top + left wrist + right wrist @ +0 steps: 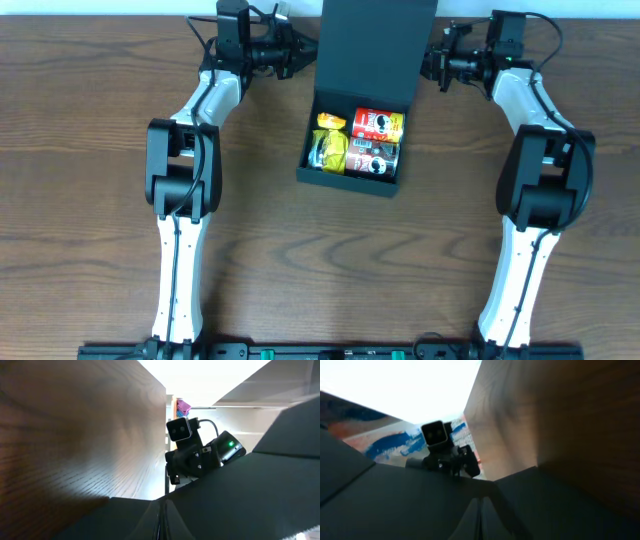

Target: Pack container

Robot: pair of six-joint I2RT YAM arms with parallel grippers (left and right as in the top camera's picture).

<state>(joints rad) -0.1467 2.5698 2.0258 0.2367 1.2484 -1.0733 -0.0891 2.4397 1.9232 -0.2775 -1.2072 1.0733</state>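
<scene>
While the container (345, 182) sat open in the middle of the table (100, 200), red cans (378, 125) and yellow packets (330, 150) lay inside it. The left claw (297, 55) was pressed together just left of the raised lid (370, 45), and the right claw (428, 66) was pressed together just right of it.

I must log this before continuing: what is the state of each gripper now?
Left gripper: closed, nothing seen held, beside the box lid.
Right gripper: closed, nothing seen held, at the lid's other side.
</scene>
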